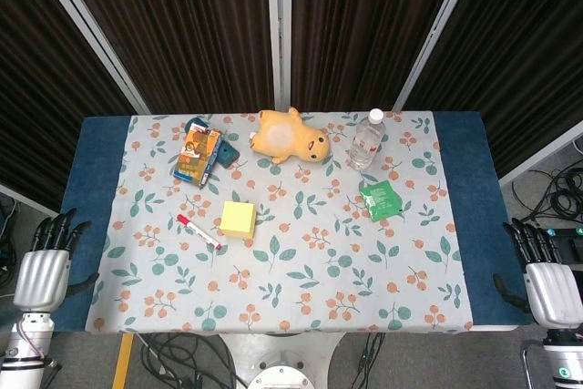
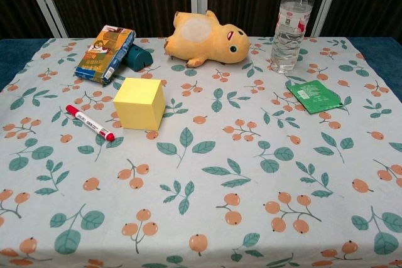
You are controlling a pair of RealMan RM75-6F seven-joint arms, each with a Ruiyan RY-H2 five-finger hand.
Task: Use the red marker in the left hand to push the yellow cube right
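The yellow cube (image 1: 238, 219) (image 2: 139, 103) sits on the patterned tablecloth, left of centre. Just left of it lies the red marker (image 1: 199, 231) (image 2: 90, 123), flat on the cloth, white-bodied with red ends, angled toward the front. My left hand (image 1: 47, 260) hangs off the table's left edge, fingers apart, holding nothing. My right hand (image 1: 545, 274) hangs off the right edge, fingers also apart and empty. Neither hand shows in the chest view.
At the back stand a snack box (image 1: 198, 155) (image 2: 105, 53) with a dark teal object (image 2: 139, 58) beside it, a yellow plush toy (image 1: 290, 137) (image 2: 205, 40) and a water bottle (image 1: 366, 139) (image 2: 291, 21). A green packet (image 1: 381, 199) (image 2: 315, 96) lies right of centre.
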